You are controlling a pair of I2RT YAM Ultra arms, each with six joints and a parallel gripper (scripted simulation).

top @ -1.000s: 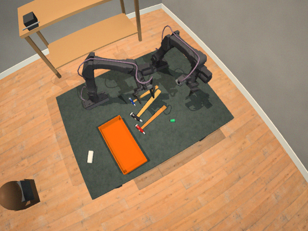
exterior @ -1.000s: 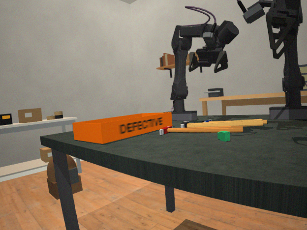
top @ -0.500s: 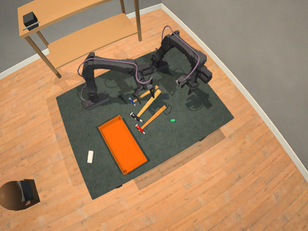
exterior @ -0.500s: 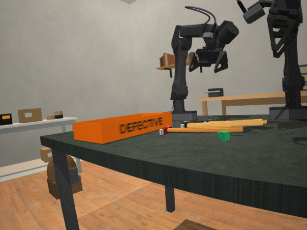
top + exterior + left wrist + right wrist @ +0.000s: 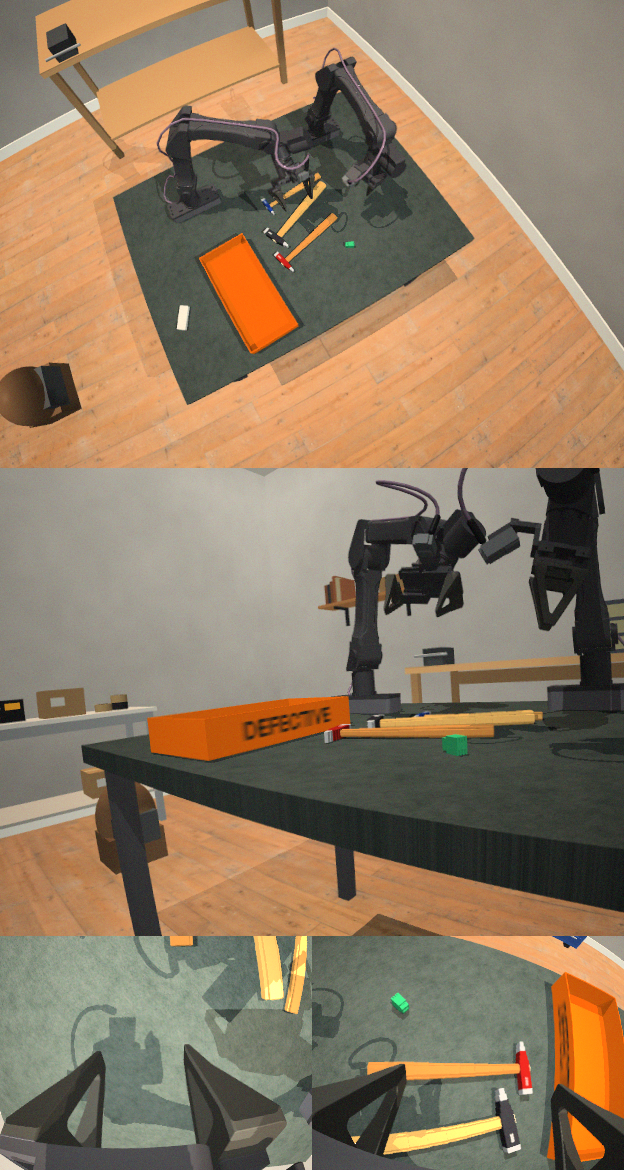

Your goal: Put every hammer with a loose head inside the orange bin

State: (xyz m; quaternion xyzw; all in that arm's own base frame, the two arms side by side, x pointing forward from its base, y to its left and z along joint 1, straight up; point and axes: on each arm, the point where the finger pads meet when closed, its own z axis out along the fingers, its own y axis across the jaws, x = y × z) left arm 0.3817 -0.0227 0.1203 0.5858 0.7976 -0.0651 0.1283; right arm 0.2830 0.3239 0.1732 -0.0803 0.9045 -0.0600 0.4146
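Three wooden-handled hammers lie flat side by side on the dark green table. They are the red-headed hammer (image 5: 307, 240), the black-headed hammer (image 5: 297, 214) and the blue-headed hammer (image 5: 289, 192). The orange bin (image 5: 246, 292) is empty and lies just beyond their heads. My right gripper (image 5: 293, 193) hangs wide open above the red and black hammers' handles, holding nothing. Its wrist view shows the red hammer (image 5: 446, 1071), the black hammer (image 5: 446, 1133) and the bin (image 5: 582, 1071). My left gripper (image 5: 358, 185) (image 5: 142, 1055) hovers past the handle ends, open and empty.
A small green cube (image 5: 349, 244) lies near the red hammer's handle end. A white block (image 5: 182, 317) lies left of the bin. A wooden shelf table (image 5: 151, 50) stands behind the arms.
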